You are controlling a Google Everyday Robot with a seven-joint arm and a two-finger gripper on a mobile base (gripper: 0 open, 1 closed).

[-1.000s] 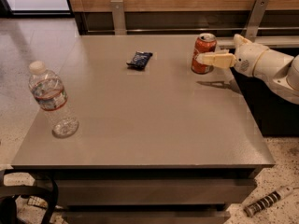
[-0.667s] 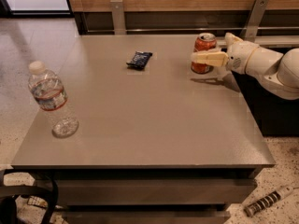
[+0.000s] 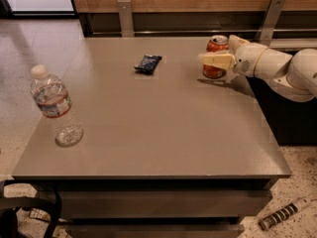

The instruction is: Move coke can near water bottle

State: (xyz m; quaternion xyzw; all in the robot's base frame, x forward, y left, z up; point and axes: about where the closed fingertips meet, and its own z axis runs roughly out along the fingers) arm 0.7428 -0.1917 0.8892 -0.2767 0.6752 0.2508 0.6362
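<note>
The coke can (image 3: pixel 216 72), orange-red with a silver top, stands upright near the table's far right edge. My gripper (image 3: pixel 213 52) reaches in from the right and is open around the can. One cream finger (image 3: pixel 216 61) crosses the can's front and the other sits behind it. The water bottle (image 3: pixel 53 107), clear with a white cap and a red-and-white label, stands upright near the table's left front edge, far from the can.
A flat dark blue snack packet (image 3: pixel 147 63) lies on the grey table (image 3: pixel 163 133) at the far middle. A wood-panelled wall with metal brackets runs behind the table. A striped cylindrical object (image 3: pixel 284 214) lies on the floor at the lower right.
My gripper has moved left, so its fingers now sit on either side of the coke can. The can, the bottle and the packet have not moved.
</note>
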